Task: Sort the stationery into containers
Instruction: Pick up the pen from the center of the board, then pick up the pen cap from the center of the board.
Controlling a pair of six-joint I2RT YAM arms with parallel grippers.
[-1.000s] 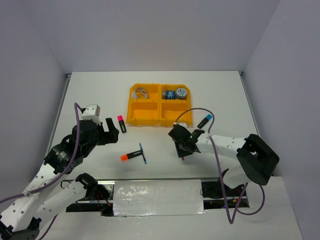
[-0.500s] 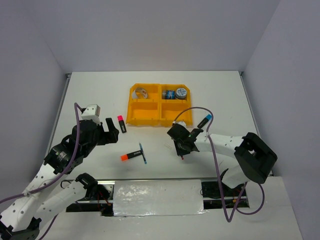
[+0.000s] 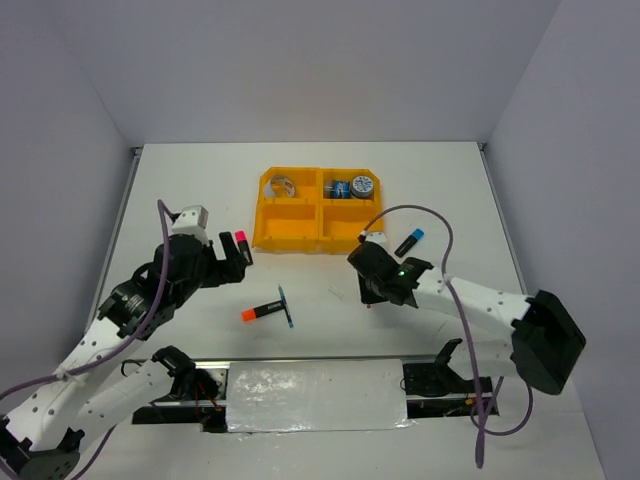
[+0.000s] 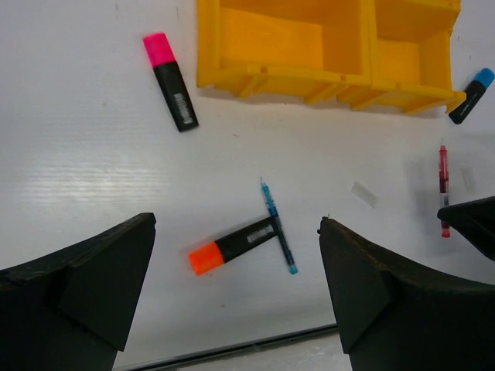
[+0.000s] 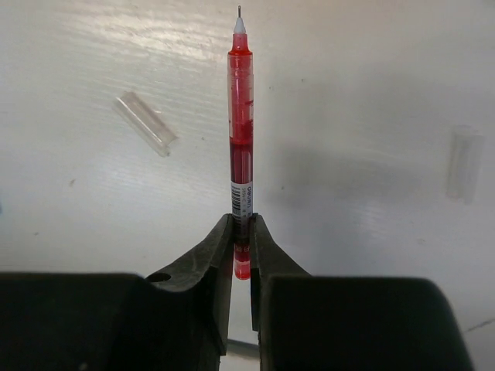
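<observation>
Right claw (image 5: 240, 224): closed on the red pen (image 5: 240, 139), which it pinches near the back end; the tip points straight away from the fingers.
Red pen, place: over the worktop (image 3: 450, 200), near the tray's near right corner; I cannot tell if it touches the surface.
Left claw (image 4: 237, 222): fully open and holding nothing, above the worktop to the left of the tray.
Orange tray (image 3: 300, 244): at the middle of the worktop; a silvery ring (image 3: 283, 185) lies in its far left compartment and tape rolls (image 3: 350, 187) in its far right one.
Pink-cap marker (image 4: 171, 81): on the worktop just left of the tray.
Orange-cap marker (image 4: 232, 247): nearer the arms, touching the blue pen (image 4: 278, 226).
Blue-cap marker (image 3: 409, 243): right of the tray.
</observation>
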